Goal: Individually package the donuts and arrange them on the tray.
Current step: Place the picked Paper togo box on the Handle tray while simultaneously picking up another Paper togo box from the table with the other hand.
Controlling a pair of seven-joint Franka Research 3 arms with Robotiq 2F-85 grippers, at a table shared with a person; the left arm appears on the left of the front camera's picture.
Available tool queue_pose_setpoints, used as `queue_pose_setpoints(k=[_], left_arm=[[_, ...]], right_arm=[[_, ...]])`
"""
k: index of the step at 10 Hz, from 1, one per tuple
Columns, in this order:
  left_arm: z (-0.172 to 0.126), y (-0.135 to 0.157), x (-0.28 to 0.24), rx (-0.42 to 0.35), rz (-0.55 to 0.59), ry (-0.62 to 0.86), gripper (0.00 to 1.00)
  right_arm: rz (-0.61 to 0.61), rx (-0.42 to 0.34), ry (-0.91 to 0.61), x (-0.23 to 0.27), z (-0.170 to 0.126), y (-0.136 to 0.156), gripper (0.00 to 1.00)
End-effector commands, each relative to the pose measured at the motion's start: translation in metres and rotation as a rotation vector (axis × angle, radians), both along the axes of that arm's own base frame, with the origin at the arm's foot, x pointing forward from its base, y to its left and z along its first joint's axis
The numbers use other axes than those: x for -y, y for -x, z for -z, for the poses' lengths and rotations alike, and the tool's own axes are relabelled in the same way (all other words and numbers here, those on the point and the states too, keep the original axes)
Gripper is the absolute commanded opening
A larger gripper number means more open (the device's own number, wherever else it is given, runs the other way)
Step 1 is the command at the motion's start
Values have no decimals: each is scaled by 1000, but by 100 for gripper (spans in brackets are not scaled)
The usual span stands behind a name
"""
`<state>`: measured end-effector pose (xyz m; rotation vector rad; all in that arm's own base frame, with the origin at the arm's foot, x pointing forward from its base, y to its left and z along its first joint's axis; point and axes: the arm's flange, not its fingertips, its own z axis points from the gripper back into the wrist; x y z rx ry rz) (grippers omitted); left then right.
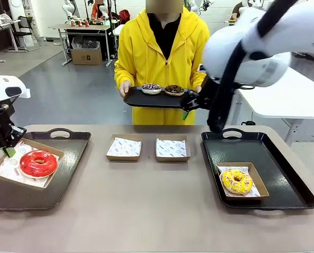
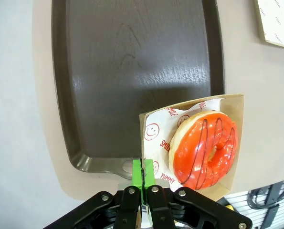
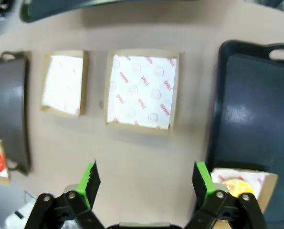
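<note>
A red donut (image 1: pixel 38 163) sits in a paper-lined cardboard box (image 1: pixel 54 153) held in the air above the left tray (image 1: pixel 67 158). My left gripper (image 1: pixel 8 148) is shut on that box's corner; in the left wrist view its green pads (image 2: pixel 142 174) pinch the box edge (image 2: pixel 149 119) beside the red donut (image 2: pixel 206 148). A yellow sprinkled donut (image 1: pixel 237 181) sits boxed on the right tray (image 1: pixel 283 158). My right gripper (image 1: pixel 187 105) hangs open and empty high over the table, close to the person's tray (image 1: pixel 141 99) carrying two dark donuts (image 1: pixel 151 88) (image 1: pixel 173 89).
Two empty lined boxes (image 1: pixel 124 147) (image 1: pixel 172 148) stand mid-table between the trays; the right wrist view shows them as boxes (image 3: pixel 142 90) (image 3: pixel 64 83) below the open gripper (image 3: pixel 146 179). The person in yellow stands at the far edge, both hands on the tray.
</note>
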<state>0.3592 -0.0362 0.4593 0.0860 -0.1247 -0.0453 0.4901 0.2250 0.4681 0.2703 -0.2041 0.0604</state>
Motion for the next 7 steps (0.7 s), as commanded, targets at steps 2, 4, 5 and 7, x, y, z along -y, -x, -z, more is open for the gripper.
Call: queue_pose_setpoints(k=[2, 4, 5, 7], left_arm=[[29, 2, -18, 30, 26, 0, 1], [14, -2, -7, 15, 14, 0, 1], [14, -2, -7, 15, 14, 0, 1], [14, -2, -7, 15, 14, 0, 1]], right_arm=[[111, -34, 132, -44, 20, -46, 100], [168, -40, 153, -46, 36, -72, 100], [196, -39, 176, -44, 44, -81, 100], [205, -56, 161, -34, 52, -94, 100]])
